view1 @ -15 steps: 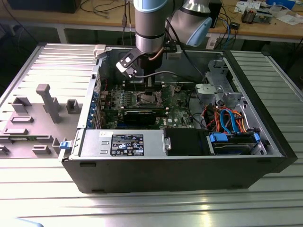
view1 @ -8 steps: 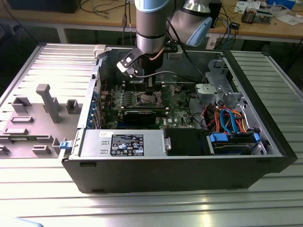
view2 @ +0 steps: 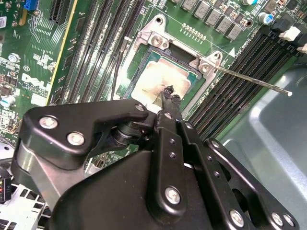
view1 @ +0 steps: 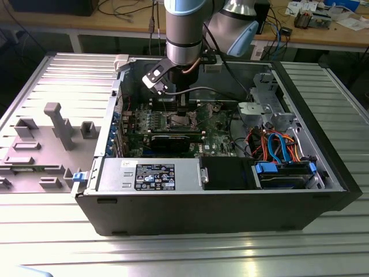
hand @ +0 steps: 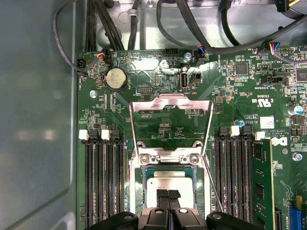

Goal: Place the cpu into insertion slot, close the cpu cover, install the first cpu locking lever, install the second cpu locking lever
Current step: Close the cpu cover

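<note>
Gripper (hand: 168, 192), jaws drawn narrow, tips at the matte silvery square cpu (hand: 168, 183) seated in the metal-rimmed insertion slot (hand: 144, 173). The thin cpu cover (hand: 170, 101) frame stands raised clear.

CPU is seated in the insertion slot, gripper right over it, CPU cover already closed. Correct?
Not quite. The cpu cover is open, swung back off the insertion slot; the first wrist view shows its frame lying clear of the socket. The rest holds: the cpu sits in the slot, with the gripper right over it.
</note>
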